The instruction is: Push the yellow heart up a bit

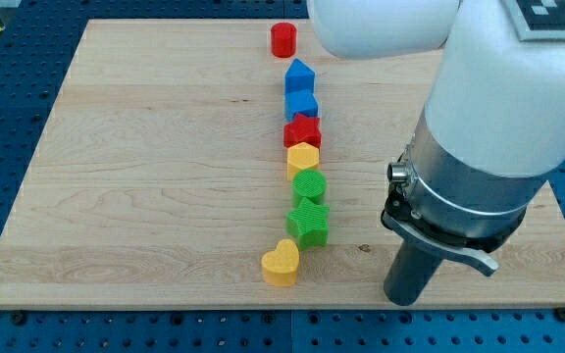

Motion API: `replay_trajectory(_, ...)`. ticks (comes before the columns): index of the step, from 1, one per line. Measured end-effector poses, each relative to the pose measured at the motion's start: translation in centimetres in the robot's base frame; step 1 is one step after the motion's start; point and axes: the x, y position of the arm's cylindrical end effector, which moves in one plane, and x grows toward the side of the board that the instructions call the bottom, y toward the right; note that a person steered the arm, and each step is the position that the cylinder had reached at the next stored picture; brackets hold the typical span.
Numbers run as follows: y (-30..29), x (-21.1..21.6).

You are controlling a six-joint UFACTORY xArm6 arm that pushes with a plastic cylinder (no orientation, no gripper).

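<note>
The yellow heart [281,263] lies near the view's bottom edge of the wooden board [145,176], at the lower end of a column of blocks. My tip [403,300] rests on the board well to the right of the heart, about level with it or slightly lower. It touches no block. Just up and right of the heart sits a green star [309,223].
Above the green star the column runs up: a green cylinder [309,184], a yellow hexagon [303,157], a red star [302,130], a blue cube [302,104], a blue triangular block [299,76]. A red cylinder [283,39] stands apart at the top. The arm's white body [498,108] covers the board's right.
</note>
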Motion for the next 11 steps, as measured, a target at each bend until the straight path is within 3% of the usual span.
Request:
replay_trajectory(2,-7.6,-0.1)
replay_trajectory(4,-9.9,-0.5)
replay_trajectory(6,-16.3,-3.3)
replay_trajectory(9,-17.0,-9.2)
replay_trajectory(11,-16.3,-6.3)
